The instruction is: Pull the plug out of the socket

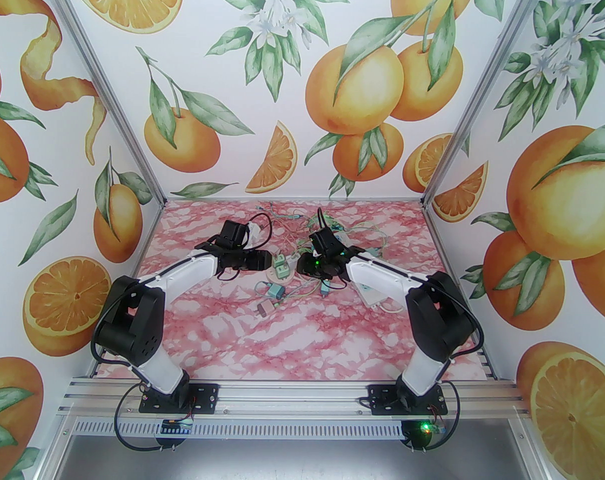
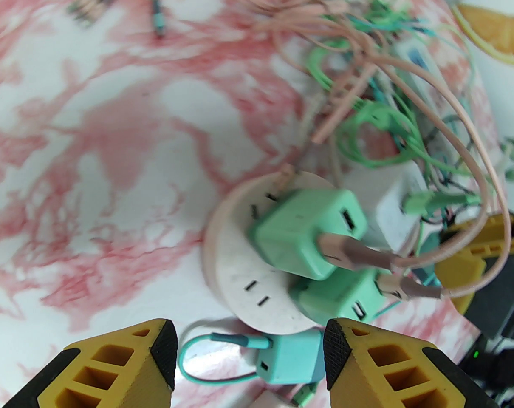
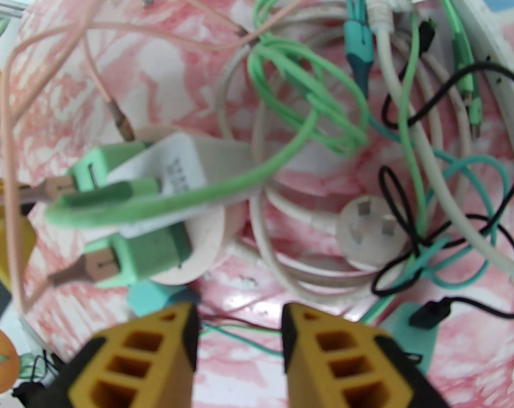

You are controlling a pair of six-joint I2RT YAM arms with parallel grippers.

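A round white socket (image 2: 240, 279) lies on the pink marble table (image 1: 242, 338). Two green plugs sit in it: one (image 2: 299, 236) upright, with a pink cable in its USB port, and a second (image 2: 337, 300) beside it. A white adapter (image 2: 393, 211) stands behind them. My left gripper (image 2: 248, 355) hovers open just short of the socket, a loose teal adapter (image 2: 291, 357) lying below the gap. My right gripper (image 3: 240, 338) is open on the socket's (image 3: 206, 236) other side, with thin wires beneath it. In the top view both grippers flank the plugs (image 1: 281, 263).
A tangle of green, pink, white and black cables (image 3: 325, 113) covers the table behind the socket. A loose white three-pin plug (image 3: 367, 232) lies in it. A white power strip (image 3: 495, 36) runs along the right. A small brown plug (image 1: 263, 309) lies nearer the bases.
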